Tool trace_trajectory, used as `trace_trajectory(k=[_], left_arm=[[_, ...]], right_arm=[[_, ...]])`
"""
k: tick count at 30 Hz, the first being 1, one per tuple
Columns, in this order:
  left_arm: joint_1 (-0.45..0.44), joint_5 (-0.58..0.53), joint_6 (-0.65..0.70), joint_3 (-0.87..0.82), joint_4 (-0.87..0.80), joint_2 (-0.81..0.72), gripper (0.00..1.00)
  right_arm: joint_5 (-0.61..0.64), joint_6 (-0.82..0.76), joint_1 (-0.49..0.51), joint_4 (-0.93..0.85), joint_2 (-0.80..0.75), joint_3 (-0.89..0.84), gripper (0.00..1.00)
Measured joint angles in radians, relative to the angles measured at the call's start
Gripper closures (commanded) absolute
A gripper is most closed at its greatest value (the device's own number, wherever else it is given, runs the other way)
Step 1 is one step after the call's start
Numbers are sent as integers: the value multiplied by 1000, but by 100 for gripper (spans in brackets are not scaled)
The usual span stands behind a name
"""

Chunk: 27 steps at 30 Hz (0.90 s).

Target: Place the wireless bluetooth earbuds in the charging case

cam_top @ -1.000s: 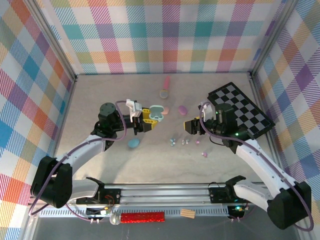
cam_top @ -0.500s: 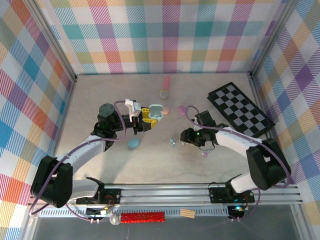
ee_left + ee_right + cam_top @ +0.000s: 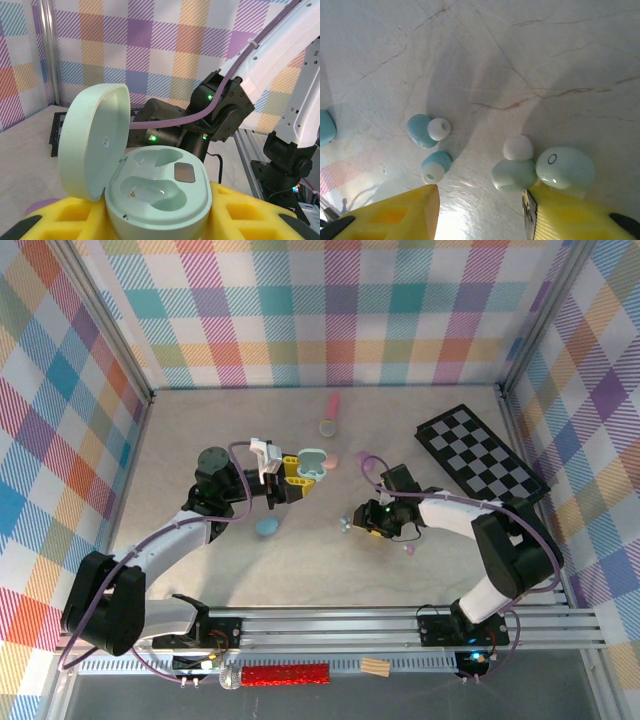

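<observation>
A: Earbuds [image 3: 436, 165] lie loose on the table [image 3: 545, 60], mid-scene, none in the case yet. Two blue ones sit to the left in the wrist view. On the right, a mint earbud [image 3: 514, 174] touches a second mint earbud [image 3: 565, 169].

B: And the right gripper [image 3: 480, 197] is down low over them, jaws partly apart, nothing pinched. The first mint one sits just inside the right-hand yellow pad [image 3: 570, 215]. Its twin looks to be just past that pad.

A: Left and a bit farther off, the left gripper [image 3: 292, 482] is clamped narrow on the open charging case [image 3: 197, 197]. The lid [image 3: 92, 140] is up and both wells [image 3: 147, 192] are bare.

B: So, the trouble spots?

A: Those two mint pieces are touching. Close now and I reckon the pad could shove the pair along, or trap the twin under its tip. They're glossy, rounded and tiny, so an off-centre squeeze may squirt one out across the table, toward the blue ones.

B: And later, at the case?

A: The wells are shaped. A bud gripped the wrong way round would likely sit proud or tip out. A hard push might twist the case in its pads.
</observation>
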Motion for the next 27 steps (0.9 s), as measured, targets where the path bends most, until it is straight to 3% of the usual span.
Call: trace_trajectory(k=[12, 21, 27], left_arm=[[28, -17, -1, -13, 19, 4, 60], [172, -26, -218, -56, 384, 178, 62], [203, -26, -293, -56, 511, 198, 62]], right_arm=[[-23, -16, 19, 37, 73, 82, 49], [29, -153, 34, -76, -18, 134, 47], [138, -263, 39, -206, -36, 212, 47]])
